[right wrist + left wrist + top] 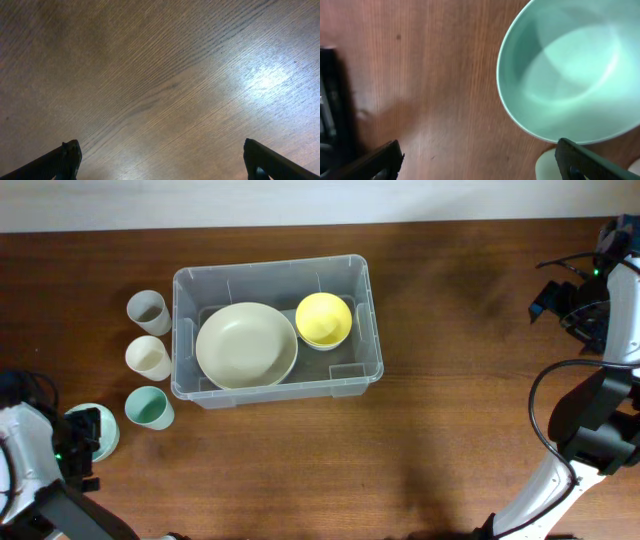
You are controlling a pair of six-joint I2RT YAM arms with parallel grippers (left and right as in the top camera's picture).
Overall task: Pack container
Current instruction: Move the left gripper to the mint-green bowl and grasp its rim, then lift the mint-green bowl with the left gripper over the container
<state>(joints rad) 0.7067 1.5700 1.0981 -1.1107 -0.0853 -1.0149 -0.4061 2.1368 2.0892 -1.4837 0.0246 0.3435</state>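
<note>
Container with cream bowl, yellow bowl

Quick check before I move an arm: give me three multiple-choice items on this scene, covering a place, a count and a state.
1. Where is the yellow bowl?
A. Inside the container, to the right of the large pale bowl
B. Outside, left of the container
C. Under the right claw

2. How many cups stand outside, left of the container?
A. Two
B. Three
C. Five

3. What state is the left claw in?
A. Shut on a cup
B. Open, holding nothing
C. Shut on the container's rim

Answers:
1 A, since the overhead view shows it within the clear walls, beside the large pale bowl.
2 B, since a grey, a cream and a teal one stand in a column.
3 B, since its wrist view shows the fingers far apart with nothing held between them.
</note>
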